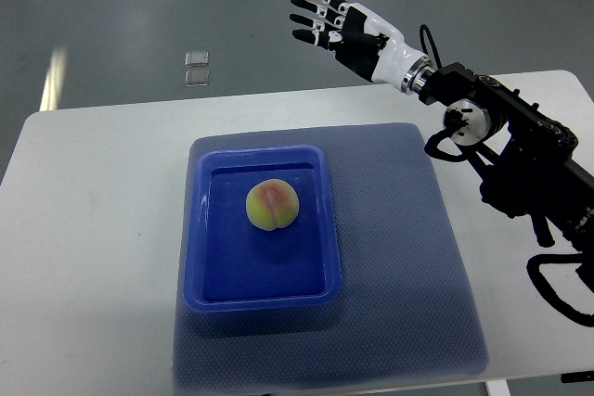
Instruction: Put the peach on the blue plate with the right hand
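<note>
Peach [271, 205] sits in blue plate [260, 299]; right hand [336, 25] raised, fingers spread, seemingly empty

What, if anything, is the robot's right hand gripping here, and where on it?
Nothing. The right hand is raised with fingers spread, empty, beyond the table's far edge. The round yellow-pink peach lies in the blue rectangular plastic plate.

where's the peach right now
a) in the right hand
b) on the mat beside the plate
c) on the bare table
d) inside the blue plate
d, the peach sits inside the blue plate on the mat, while the right hand is raised far from it with fingers spread and empty.
</note>
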{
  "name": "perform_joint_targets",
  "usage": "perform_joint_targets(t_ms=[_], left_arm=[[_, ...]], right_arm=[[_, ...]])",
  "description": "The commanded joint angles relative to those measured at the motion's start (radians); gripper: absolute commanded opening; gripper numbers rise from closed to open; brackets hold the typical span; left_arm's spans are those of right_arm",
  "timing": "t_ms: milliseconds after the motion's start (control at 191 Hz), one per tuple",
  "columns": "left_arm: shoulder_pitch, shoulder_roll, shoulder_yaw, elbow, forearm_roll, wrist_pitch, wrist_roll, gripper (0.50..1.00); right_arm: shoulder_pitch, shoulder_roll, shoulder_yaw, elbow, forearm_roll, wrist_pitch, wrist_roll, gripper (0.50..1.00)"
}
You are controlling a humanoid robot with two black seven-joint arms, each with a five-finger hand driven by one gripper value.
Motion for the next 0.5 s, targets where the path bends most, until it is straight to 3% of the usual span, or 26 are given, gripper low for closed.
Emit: perform_joint_targets(t_ms=[0,152,497], left_arm=[[0.000,0.000,-0.001,-0.001,0.001,0.000,0.000,1.000],[0.000,0.000,-0.001,0.001,-0.001,0.000,0.000,1.000],[0.000,0.000,-0.001,0.001,-0.001,0.002,0.000,1.000]], right_arm=[[-0.065,0.000,0.062,-0.015,0.102,-0.020,0.084,0.930],[-0.111,0.000,0.118,-0.074,0.256,-0.030,0.182,0.930],[-0.127,0.005,0.098,-0.105,0.322,-0.029,0.183,0.930]])
